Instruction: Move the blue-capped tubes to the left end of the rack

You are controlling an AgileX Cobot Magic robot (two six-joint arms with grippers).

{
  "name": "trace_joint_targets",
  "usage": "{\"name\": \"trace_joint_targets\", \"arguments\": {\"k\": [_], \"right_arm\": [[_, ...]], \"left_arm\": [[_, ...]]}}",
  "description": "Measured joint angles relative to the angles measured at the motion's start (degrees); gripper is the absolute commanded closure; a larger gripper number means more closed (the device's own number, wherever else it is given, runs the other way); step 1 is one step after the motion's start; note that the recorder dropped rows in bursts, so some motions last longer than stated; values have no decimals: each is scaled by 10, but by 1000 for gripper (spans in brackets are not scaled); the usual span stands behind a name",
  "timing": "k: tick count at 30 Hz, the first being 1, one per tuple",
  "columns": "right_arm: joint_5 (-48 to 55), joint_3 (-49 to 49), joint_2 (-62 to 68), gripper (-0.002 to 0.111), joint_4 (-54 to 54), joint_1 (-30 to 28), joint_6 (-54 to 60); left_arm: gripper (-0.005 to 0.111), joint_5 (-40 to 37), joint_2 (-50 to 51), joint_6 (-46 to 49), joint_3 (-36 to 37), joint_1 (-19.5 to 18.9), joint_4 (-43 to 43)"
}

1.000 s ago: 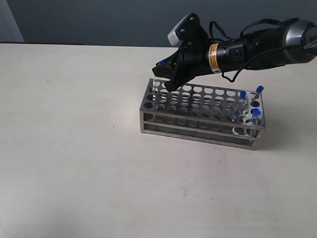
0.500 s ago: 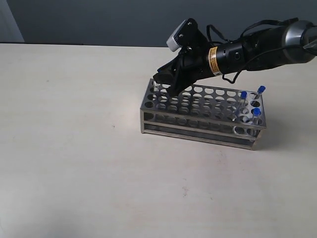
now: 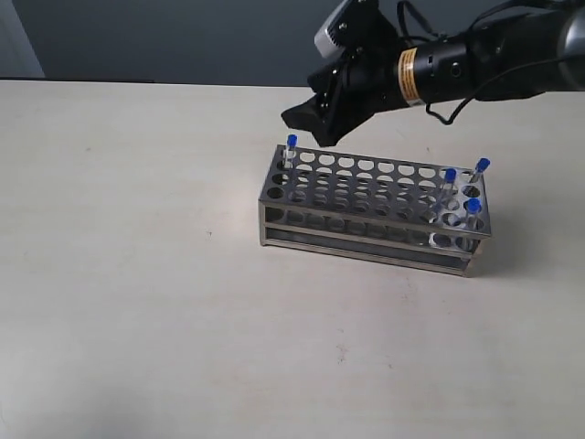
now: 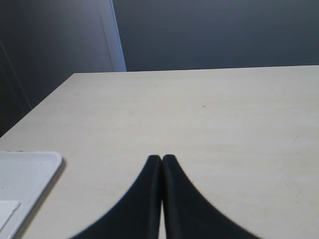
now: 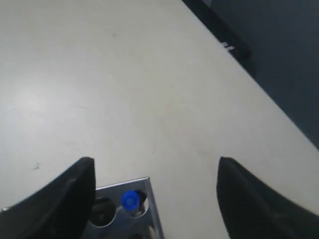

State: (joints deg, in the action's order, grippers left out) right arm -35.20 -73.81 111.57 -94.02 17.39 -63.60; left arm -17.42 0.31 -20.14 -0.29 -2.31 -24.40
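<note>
Blue-capped tubes: lone tube [image 3: 292, 146] upright at the 9 o'clock end of the rack [image 3: 366, 234]; three tubes [image 3: 473, 208] at its 3 o'clock end. Right pincer [image 5: 154, 169], wide open and empty, hovers above the lone tube. Left pincer [image 4: 162, 160] closed, empty, over tabletop [image 4: 224, 114].

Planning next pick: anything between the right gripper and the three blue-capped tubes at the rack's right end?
Nothing visible: right gripper is open above the rack's left end, only empty holes before those tubes.
</note>
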Motion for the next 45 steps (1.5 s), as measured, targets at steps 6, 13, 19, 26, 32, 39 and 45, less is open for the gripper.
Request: {"name": "trace_joint_targets", "arguments": {"k": [6, 13, 19, 26, 32, 39, 45], "right_arm": [[16, 0, -64, 42, -48, 0, -76], [23, 59, -133, 55, -54, 0, -124], [101, 153, -172, 61, -59, 0, -145], [125, 268, -235, 61, -27, 0, -163], [190, 375, -325, 61, 59, 0, -96], [255, 459, -394, 61, 291, 0, 95], [251, 464, -381, 60, 477, 0, 242]], "left_arm": [[106, 0, 0, 0, 0, 0, 0], [106, 0, 0, 0, 0, 0, 0], [106, 0, 0, 0, 0, 0, 0], [106, 0, 0, 0, 0, 0, 0], [106, 0, 0, 0, 0, 0, 0], [106, 0, 0, 0, 0, 0, 0], [106, 0, 0, 0, 0, 0, 0]]}}
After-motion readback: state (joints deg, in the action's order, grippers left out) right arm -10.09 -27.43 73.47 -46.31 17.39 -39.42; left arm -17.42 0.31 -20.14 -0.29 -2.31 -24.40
